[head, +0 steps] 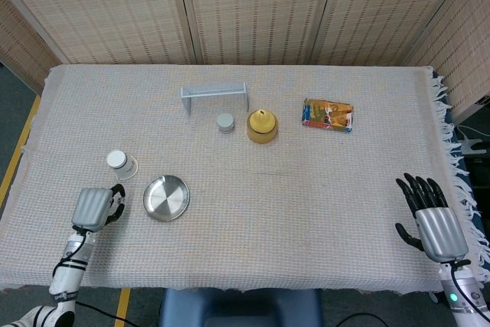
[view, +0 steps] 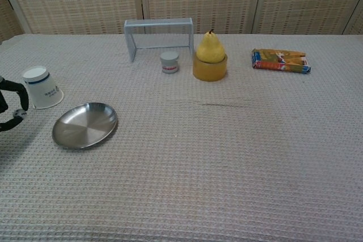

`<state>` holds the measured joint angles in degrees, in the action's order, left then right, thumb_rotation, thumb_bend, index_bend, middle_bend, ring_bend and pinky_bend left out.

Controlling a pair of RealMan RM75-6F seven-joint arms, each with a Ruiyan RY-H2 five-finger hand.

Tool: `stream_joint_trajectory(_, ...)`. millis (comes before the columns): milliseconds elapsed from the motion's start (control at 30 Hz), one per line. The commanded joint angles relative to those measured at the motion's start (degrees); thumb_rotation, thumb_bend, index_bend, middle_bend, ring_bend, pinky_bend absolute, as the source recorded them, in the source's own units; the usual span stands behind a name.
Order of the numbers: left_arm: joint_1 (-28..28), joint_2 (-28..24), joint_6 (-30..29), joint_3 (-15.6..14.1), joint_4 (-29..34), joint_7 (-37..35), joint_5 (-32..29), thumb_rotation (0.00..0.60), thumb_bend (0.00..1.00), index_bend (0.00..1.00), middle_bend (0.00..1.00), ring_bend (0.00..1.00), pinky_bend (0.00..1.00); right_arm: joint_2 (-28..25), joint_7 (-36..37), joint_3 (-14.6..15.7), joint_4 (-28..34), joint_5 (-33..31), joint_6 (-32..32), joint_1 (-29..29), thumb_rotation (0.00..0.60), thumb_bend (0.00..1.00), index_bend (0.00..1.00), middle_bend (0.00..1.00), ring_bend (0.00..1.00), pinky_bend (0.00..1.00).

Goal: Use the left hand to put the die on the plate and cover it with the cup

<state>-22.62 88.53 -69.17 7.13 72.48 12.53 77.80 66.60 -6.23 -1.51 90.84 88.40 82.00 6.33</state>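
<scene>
An upturned white paper cup (head: pixel 119 163) (view: pixel 41 87) stands at the left of the table, just behind a round steel plate (head: pixel 166 197) (view: pixel 85 124). A small white die shows in the chest view. My left hand (head: pixel 97 207) hovers at the front left, a little in front of the cup and left of the plate. Its dark fingers (view: pixel 12 105) are curved with a gap between them and hold the die. My right hand (head: pixel 429 217) hovers at the front right edge with its fingers spread, empty.
At the back stand a small grey wire rack (head: pixel 215 96), a little white jar (head: pixel 225 122), and a yellow pear on a yellow ring (head: pixel 262 125). A colourful snack packet (head: pixel 328 114) lies at the back right. The woven cloth (head: pixel 306 212) covers the table.
</scene>
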Motion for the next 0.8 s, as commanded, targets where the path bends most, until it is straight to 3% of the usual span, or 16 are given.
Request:
stream_joint_trajectory(33,-3.61,1.47,2.98,1.0,0.98,1.41,1.31,0.6,0.43,0.58,1.0,0.89,1.0,0.05,-0.09,0.04,-0.02,-0.08,-0.17,0.06,0.6,0.19,0.0,0.0,0.0,0.0)
stream_joint_trajectory(267,-8.5,5.18,6.71,2.37,-0.53,4.89,0.88,0.6,0.43,0.58,1.0,0.89,1.0,-0.01,0.24,-0.21,-0.24,-0.86,-0.85,0.31,0.6,0.19,0.0,0.0,0.0,0.0)
stream_joint_trajectory(600,-9.2,6.21,8.14,1.53,-2.32,6.69,-1.17,0.6,0.42,0.55,1.0,0.89,1.0,-0.26,0.9,-0.42,-0.46,-1.31,-1.15,0.49,0.6,0.19,0.0,0.0,0.0,0.0)
stream_joint_trajectory(800,-9.29,5.1,9.3,0.63,-0.21,7.54,-1.95,0.6,0.38,0.42,1.0,0.89,1.0,-0.18,0.67,-0.32,-0.32,-1.05,-0.75,0.35,0.6,0.19,0.0,0.0,0.0,0.0)
